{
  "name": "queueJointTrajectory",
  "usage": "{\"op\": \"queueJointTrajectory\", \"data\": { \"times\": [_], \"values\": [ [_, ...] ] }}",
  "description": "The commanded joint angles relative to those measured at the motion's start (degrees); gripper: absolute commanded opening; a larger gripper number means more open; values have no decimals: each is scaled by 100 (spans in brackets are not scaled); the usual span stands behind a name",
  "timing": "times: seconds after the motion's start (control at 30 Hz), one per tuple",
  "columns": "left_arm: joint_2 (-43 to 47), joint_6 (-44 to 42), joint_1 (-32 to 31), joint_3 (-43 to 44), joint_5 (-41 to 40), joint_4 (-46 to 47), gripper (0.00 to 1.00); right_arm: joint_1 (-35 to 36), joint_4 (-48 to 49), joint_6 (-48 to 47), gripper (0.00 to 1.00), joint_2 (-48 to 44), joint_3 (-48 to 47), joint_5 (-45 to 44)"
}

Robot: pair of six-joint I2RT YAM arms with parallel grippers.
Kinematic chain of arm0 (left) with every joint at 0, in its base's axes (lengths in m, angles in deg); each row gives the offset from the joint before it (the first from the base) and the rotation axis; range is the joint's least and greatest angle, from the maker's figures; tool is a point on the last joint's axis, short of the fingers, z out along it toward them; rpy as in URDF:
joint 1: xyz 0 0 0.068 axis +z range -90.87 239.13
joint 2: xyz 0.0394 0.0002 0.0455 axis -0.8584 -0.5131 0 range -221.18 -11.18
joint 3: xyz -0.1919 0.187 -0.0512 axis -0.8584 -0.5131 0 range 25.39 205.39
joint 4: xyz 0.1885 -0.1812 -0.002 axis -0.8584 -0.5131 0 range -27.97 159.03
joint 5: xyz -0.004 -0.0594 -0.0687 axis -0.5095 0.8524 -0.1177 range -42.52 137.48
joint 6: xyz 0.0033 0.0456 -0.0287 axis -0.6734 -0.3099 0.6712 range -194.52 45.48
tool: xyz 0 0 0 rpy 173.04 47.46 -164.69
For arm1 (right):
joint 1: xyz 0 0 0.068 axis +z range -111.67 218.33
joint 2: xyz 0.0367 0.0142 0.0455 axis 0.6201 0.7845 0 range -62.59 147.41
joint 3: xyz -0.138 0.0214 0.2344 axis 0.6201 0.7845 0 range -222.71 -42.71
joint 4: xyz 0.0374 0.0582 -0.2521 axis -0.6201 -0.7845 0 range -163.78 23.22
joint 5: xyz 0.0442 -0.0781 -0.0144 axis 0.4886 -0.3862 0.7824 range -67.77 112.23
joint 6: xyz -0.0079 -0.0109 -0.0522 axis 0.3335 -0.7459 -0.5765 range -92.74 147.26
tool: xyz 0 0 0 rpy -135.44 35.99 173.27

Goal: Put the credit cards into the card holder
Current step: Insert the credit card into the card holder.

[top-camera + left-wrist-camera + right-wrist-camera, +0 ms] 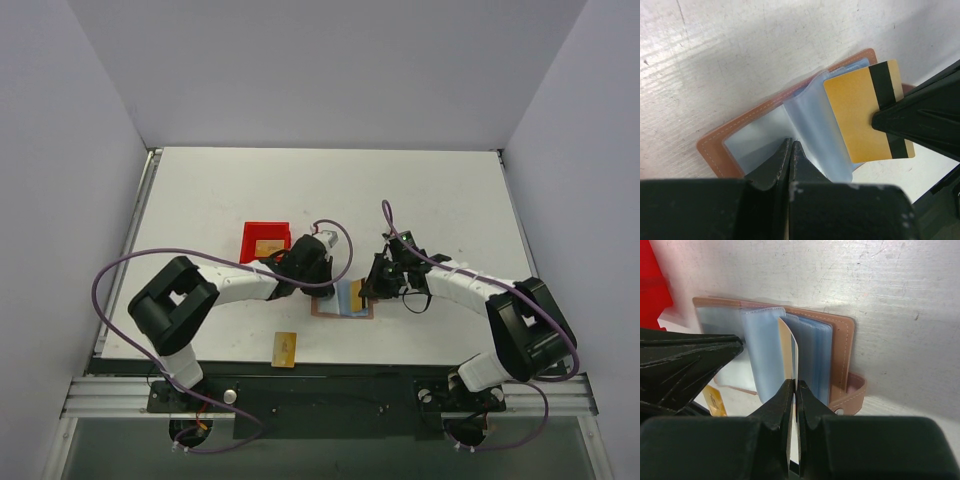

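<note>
The card holder (715,142) lies open and flat on the white table (420,200), between the two grippers and close in front of the arm bases. Its outer cover is smooth brown leather-like material with a line of pale stitching along rounded corners, and a small rounded clasp tab (854,397) sticks out from one edge. Inside it are thin, glossy, light blue see-through sleeves (810,125), fanned like book pages; there are several, but the stack is too tight to count. One credit card (852,115), a stiff matte gold-yellow rectangle with a dark stripe (885,85) across one end, stands among those leaves, partly over a sleeve. The right gripper (794,387) has its jaws narrowed onto this card and pinches its edge between the black pointed fingertips. The left gripper (791,146) has its jaws pressed almost together, their tips resting on the sleeve near the fold; I cannot tell whether a leaf is caught between them. Three cards show in all. A second card (266,247) lies flat inside a red plastic bin (262,229), a shallow square tray just behind the left gripper. A third card (285,348) lies flat on the table near its front edge, apart from the card holder. The table surface is white, scuffed and faintly streaked.
</note>
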Motion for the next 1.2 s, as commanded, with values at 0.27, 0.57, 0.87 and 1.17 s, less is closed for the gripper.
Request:
{"op": "queueJointTrajectory", "data": {
  "times": [0.27, 0.57, 0.87, 1.17],
  "values": [
    [243, -190, -153, 428, 351, 355, 0, 77, -279, -85, 0, 215, 98, -310],
    [-144, -261, -426, 463, 632, 654, 0, 68, -279, -76, 0, 206, 115, -310],
    [-267, -121, -356, 341, 97, 215, 0, 60, -279, -85, 0, 119, 168, -336],
    [-302, -32, -259, 173, -18, 74, 0, 42, -279, -94, 0, -215, 282, -424]
  ]
}}
